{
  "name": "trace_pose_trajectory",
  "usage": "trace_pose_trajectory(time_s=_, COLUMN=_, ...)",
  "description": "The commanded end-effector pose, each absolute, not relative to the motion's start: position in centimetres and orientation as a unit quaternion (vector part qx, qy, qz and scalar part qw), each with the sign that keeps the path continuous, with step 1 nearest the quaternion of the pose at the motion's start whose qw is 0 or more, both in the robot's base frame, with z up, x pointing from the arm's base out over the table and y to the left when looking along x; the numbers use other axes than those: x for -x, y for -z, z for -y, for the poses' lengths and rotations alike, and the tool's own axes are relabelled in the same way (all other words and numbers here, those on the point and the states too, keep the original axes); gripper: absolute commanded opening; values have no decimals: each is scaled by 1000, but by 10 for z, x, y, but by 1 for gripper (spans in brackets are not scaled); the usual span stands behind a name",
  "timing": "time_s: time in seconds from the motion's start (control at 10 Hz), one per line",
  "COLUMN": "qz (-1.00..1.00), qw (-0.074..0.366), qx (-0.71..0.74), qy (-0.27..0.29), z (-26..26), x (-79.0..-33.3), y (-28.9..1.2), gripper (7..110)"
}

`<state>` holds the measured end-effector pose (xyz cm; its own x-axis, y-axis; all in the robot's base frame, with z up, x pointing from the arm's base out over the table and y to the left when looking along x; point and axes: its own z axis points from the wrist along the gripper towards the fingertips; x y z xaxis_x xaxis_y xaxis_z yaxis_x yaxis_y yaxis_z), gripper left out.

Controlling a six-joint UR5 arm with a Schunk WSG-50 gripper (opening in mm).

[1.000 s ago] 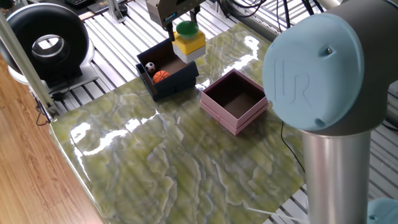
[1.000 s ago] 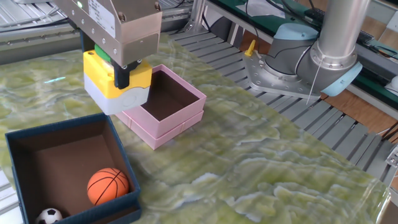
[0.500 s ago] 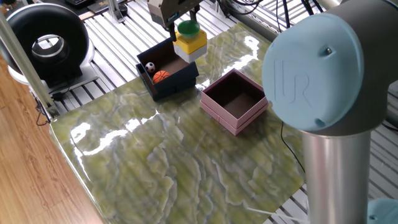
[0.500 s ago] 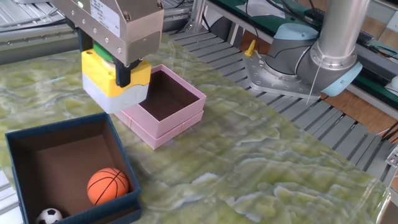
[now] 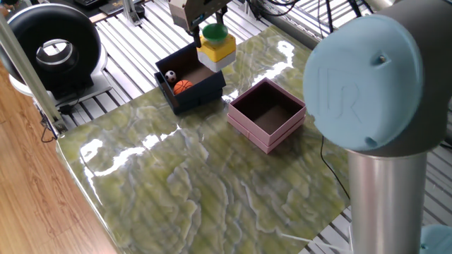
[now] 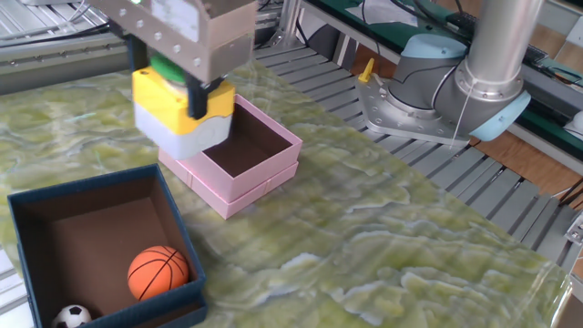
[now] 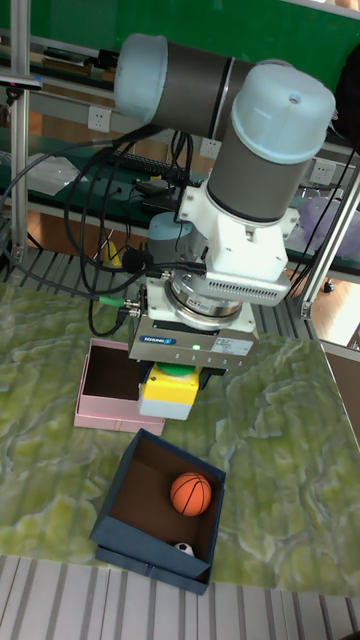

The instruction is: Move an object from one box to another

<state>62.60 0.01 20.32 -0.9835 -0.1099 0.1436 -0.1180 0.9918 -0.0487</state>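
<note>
Barely moved since half a second ago, the yellow push-button unit (image 6: 182, 107) is still hanging beside the pale pink box (image 6: 235, 157), as the other fixed view is showing. The end effector (image 6: 193, 84) is clamping the unit between its fingers, with the green button cap (image 5: 213, 32) peeking out just under its silver body. A dark finger (image 6: 196, 98) is pressing against the unit's yellow face, and the grey base is hanging clear of everything beneath it.

Below and to one side of the end effector, the dark navy box (image 6: 100, 248) is sitting on the marbled green desk (image 6: 383, 246). An orange toy basketball (image 6: 158, 272) is lying on its brownish floor, and a small toy soccer ball (image 6: 69, 316) is resting in the corner just beside it. Neither ball is touching the end effector.

The pink box is standing off to one side of the end effector, apart from the navy box, its dark brown inside showing bare. In the tall fixed view, the unit (image 7: 169, 392) is appearing between the two boxes, with the pink box (image 7: 105, 392) to one side and the navy box (image 7: 160, 518) lower in the picture, holding the basketball (image 7: 191, 493).

In one fixed view, the arm's pale blue joint cap (image 5: 367, 81) is filling the foreground, well apart from the end effector (image 5: 209, 27).
</note>
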Motion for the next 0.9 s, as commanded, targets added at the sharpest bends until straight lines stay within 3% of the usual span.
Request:
trace_pose_trajectory(time_s=0.0, qz=997, qw=61, qx=-51, qy=-10, z=-2, x=-598, y=-198, gripper=7)
trace_pose_trajectory(time_s=0.8, qz=996, qw=73, qx=-53, qy=-3, z=17, x=-562, y=-179, gripper=7)
